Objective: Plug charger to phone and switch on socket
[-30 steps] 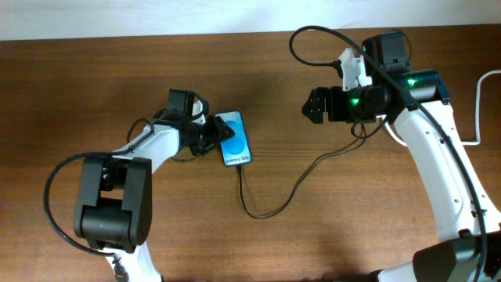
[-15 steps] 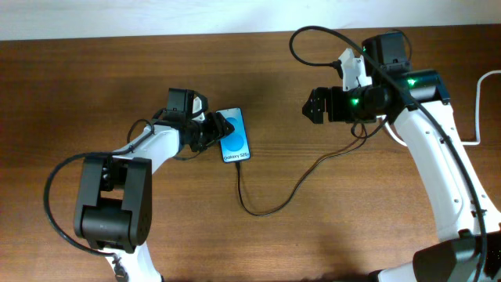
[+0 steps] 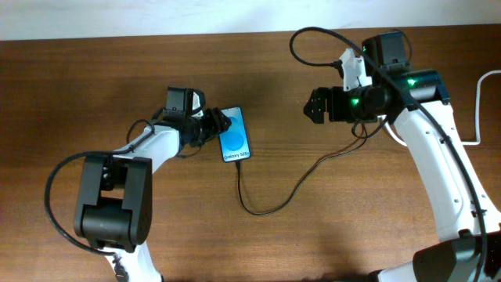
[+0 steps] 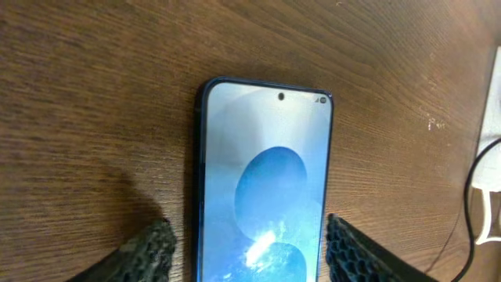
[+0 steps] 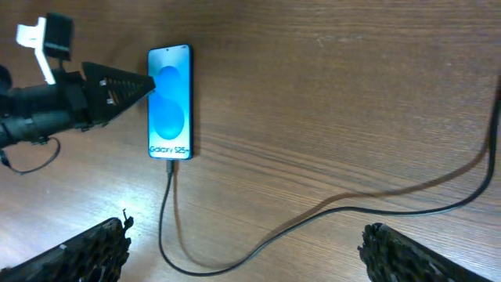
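Between the jaws of the left gripper (image 4: 249, 247): the phone (image 4: 262, 180), flat on the wood table (image 3: 117, 70), screen up, blue oval showing. Jaws spread wider than the phone. One finger (image 4: 149, 249) sits off one long edge, with a strip of bare wood between them. The other finger (image 4: 352, 249) is just beside the opposite long edge; contact cannot be told. No pinch visible. In the wrist view the phone's camera-hole end points away from the jaws. From overhead the fingers sit at the phone's upper left side. From the right wrist one dark fingertip overlaps the upper left of the screen; above it or touching, cannot tell.

Right gripper (image 5: 246, 231): jaws spread wide, nothing between the pads, nothing touched. It hangs over the table, well apart from the phone, which lies ahead of these jaws and off to the left in their own camera.

The charger (image 5: 258, 244), a thin black cable, lies on the wood and crosses the view between the two right fingers. It then curves up to the phone's bottom edge, below the "Galaxy S25" text. Its plug tip (image 5: 171, 162) meets that edge there. It looks seated, but the tip is too small to be sure. The cable's other end runs off toward the right arm's side.

A white cord (image 3: 477, 110) sits at the table's far right, well apart from both sets of jaws. A white shape (image 4: 491, 149) is cut off at the frame edge past the left jaws; cannot tell what it is.
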You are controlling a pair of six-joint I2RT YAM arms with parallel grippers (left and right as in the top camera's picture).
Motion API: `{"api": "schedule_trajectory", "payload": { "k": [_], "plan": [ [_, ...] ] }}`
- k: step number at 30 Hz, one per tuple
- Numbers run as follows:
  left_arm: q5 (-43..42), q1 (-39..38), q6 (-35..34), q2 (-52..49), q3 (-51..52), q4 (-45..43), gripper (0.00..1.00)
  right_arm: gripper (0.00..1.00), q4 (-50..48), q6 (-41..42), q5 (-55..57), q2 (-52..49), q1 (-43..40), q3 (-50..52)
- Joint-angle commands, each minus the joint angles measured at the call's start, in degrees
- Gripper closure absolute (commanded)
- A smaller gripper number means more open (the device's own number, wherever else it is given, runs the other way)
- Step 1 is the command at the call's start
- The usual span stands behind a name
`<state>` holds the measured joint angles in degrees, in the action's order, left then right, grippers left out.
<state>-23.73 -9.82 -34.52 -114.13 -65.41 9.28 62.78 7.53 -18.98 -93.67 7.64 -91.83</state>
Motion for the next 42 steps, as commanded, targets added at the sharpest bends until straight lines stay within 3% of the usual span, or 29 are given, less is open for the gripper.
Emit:
{"api": "schedule_trajectory", "payload": {
  "k": [1,5,16,27,34,38,42],
  "plan": [
    [6.6,2.4,0.6,-1.9,0.7,5.0,0.27,0.02,-0.2,-0.2,3.3,1.4,0.2,-1.1],
    [8.3,3.8,4.7,7.4,-0.4,12.5,0.22,0.02,0.0,-0.2,6.2,1.4,0.2,-1.1],
    [27.1,3.9,4.9,39.9,-0.4,40.1,0.21,0.02,6.3,1.5,12.1,5.1,0.2,-1.1],
    [28.1,3.9,7.3,65.9,-0.3,57.2,0.22,0.02,12.9,11.9,22.7,19.5,0.2,-1.1],
    [28.1,3.9,8.5,80.5,-0.3,63.8,0.22,0.02,17.3,18.6,22.7,21.5,0.1,-1.1],
    [28.2,4.0,12.1,90.2,-0.3,65.7,0.21,0.02,21.3,29.0,22.7,22.7,-3.3,-1.1],
    [30.5,4.0,12.1,93.6,-0.3,69.5,0.20,0.01,24.1,33.5,20.8,24.7,-8.7,-1.1]
  ]
}}
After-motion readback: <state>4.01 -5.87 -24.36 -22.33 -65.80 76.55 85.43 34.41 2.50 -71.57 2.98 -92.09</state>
